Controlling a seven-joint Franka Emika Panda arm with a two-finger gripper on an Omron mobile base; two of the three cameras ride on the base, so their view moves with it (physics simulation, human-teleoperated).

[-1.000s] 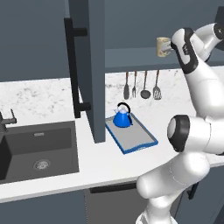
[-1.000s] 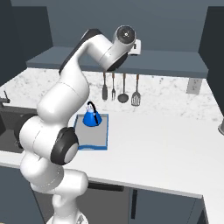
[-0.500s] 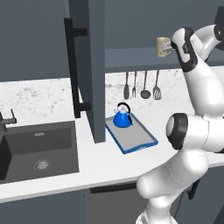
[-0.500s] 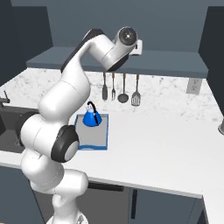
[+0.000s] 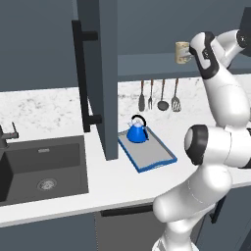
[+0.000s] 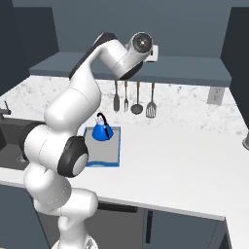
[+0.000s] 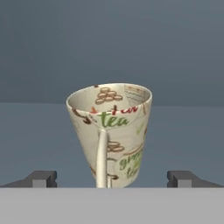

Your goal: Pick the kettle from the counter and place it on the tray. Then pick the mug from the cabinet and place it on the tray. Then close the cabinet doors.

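Hand view gives us the gripper [image 7: 112, 179] with its jaws spread wide, one dark fingertip [image 7: 41, 178] at 8 o'clock and the other at 4 o'clock, gripping nothing. Between them stands the mug [image 7: 110, 133], upright on the cabinet [image 7: 175, 131] shelf, its handle facing us and "tea" printed on it. From the left base view we see the mug [image 5: 182, 52] at 1 o'clock, the open cabinet door [image 5: 98, 73] at 11 o'clock, and the blue kettle [image 5: 137, 131] resting on the tray [image 5: 157, 159] on the counter [image 5: 49, 105].
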